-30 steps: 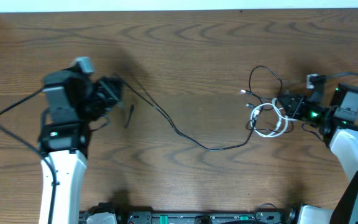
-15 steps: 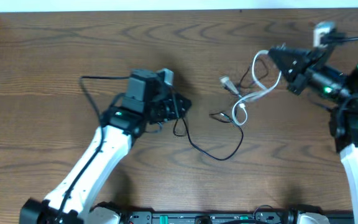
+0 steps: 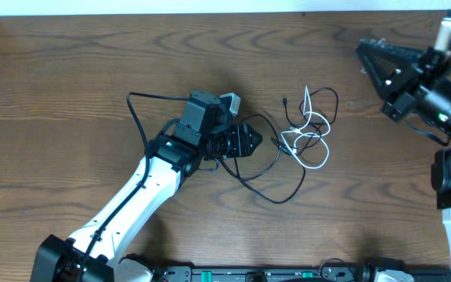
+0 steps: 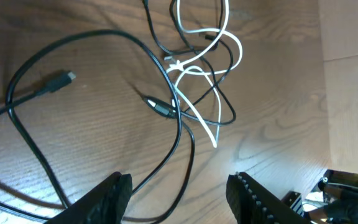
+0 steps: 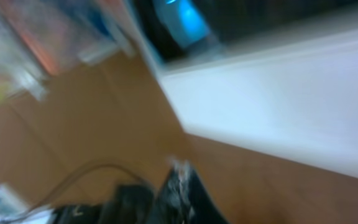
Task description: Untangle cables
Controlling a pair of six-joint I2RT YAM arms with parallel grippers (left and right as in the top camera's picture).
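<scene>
The black cable (image 3: 276, 201) and the white cable (image 3: 297, 141) lie tangled in a loose heap on the wooden table (image 3: 77, 70), right of centre. My left gripper (image 3: 250, 142) stands open just left of the heap. In the left wrist view a loop of the black cable (image 4: 123, 35) runs over the wood between its fingers (image 4: 114, 199), untouched, and the white cable (image 4: 236, 53) crosses it further ahead. My right gripper (image 3: 362, 48) is raised at the far right, shut, with nothing seen in it. The right wrist view is blurred, its gripper (image 5: 179, 180) closed.
A thicker black cord (image 3: 135, 110) arcs from the left arm over the wood. A white wall (image 5: 278, 93) fills much of the right wrist view. The table's back edge (image 3: 210, 12) runs along the top.
The left gripper has opened, released the black cable and moved right. The right gripper has swung up and toward the table's back edge. The white cable no longer hangs from it and lies on the table.
</scene>
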